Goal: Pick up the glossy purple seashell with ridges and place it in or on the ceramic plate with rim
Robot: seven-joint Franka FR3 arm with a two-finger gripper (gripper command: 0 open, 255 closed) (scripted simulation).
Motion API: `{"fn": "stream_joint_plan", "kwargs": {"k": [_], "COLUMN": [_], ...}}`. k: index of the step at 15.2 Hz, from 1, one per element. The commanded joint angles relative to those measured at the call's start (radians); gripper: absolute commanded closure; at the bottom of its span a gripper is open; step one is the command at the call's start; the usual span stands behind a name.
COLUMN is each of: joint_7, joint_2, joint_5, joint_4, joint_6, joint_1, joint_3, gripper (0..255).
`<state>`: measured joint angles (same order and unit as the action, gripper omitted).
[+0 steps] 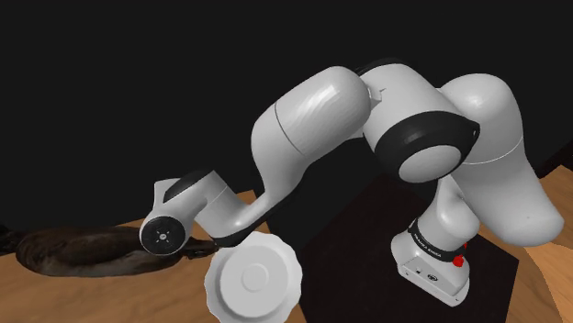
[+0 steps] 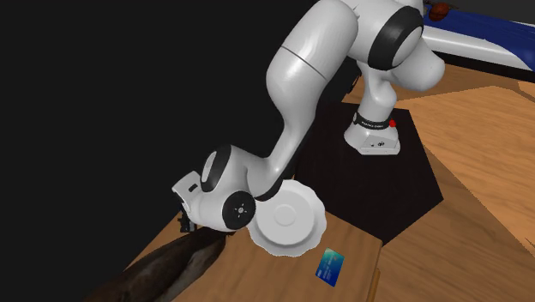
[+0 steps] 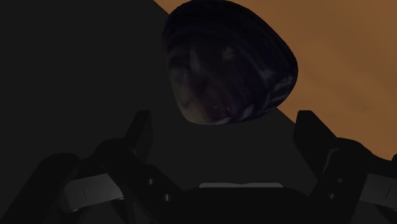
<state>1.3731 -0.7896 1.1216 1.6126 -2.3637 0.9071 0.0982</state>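
The dark purple glossy seashell (image 3: 230, 67) lies on the brown wooden surface, at the edge of the table. My gripper (image 3: 226, 127) hovers just short of it and is open; the two black fingers (image 3: 141, 130) stand wide apart with nothing between them. The shell sits ahead of the gap, untouched. In the shoulder view the white plate (image 1: 252, 280) with a scalloped rim rests on the table beside the lowered wrist. From the second exterior view the same plate (image 2: 290, 219) lies right next to the hand, whose black fingers (image 2: 183, 220) point down at the table edge.
A long dark brown lump (image 1: 78, 252) stretches along the table past the hand, seen too in the second exterior view as the lump (image 2: 163, 270). A blue card (image 2: 329, 267) lies near the plate. The black stand (image 2: 386, 172) is behind. A black area lies beyond the table.
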Motion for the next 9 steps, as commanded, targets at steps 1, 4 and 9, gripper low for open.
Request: {"fn": "stream_joint_plan", "kwargs": {"k": [1,4,9], "joint_7": [-0.005,-0.026,-0.062], "joint_2": [-0.013,0.019,0.071], "joint_5": [0.003,-0.007,-0.026], "joint_4": [0.003,0.018,0.037], "joint_6": [-0.004,0.007,0.027], "joint_1": [-0.002,-0.004,-0.008], "joint_3": [0.0,-0.004,-0.012], "gripper": [255,255,255]}}
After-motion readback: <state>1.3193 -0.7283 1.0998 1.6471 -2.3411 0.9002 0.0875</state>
